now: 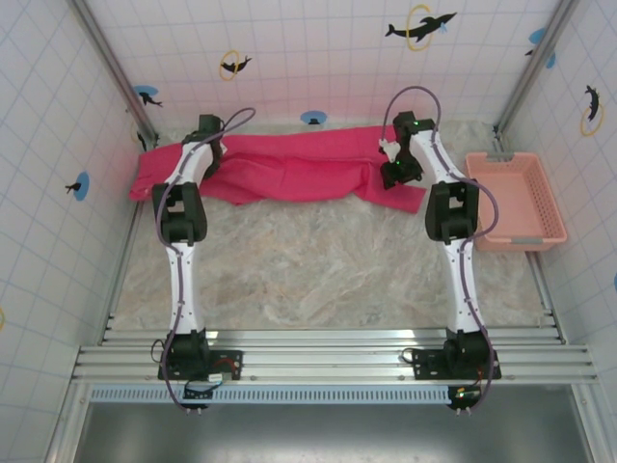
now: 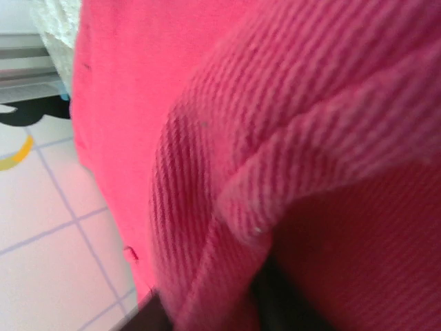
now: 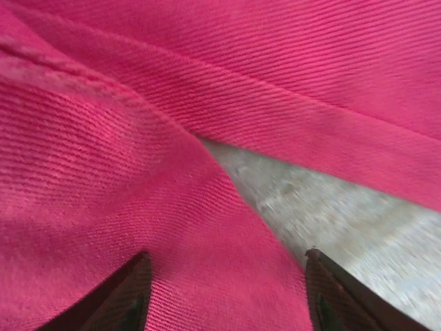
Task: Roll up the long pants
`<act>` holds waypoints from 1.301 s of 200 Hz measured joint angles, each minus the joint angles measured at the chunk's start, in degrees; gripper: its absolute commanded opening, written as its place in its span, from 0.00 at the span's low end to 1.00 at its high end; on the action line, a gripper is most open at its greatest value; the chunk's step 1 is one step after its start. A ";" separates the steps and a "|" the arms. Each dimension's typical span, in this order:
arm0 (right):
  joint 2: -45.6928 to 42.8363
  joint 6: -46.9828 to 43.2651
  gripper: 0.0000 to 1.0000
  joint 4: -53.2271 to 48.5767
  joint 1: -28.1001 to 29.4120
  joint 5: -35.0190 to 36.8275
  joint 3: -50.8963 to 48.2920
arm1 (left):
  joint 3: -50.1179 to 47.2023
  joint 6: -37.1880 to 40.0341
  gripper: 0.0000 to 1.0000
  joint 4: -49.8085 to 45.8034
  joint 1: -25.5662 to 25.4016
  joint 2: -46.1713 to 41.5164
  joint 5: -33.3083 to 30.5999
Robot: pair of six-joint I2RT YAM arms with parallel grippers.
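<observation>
Magenta twill, plain: the long pants (image 1: 289, 164) lie spread sideways along the far side of the bench (image 1: 308, 270), one arm at each end. Right jaws stand apart over the cloth, beside a bare wedge of bench. Left jaws sit under a bunched ridge of cloth; cannot tell if clamped. Pale pink basket (image 1: 521, 198) at right, apart

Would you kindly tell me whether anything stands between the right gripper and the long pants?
Nothing visible does. The right gripper hangs directly over the long pants, its fingers apart, with pink cloth and a patch of bare table beneath. The basket sits well to the side.
</observation>
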 measured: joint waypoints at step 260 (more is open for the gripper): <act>-6.73 6.58 0.56 -2.14 -3.08 8.61 -8.92 | -23.56 -1.29 0.00 -1.81 -0.48 -18.97 0.96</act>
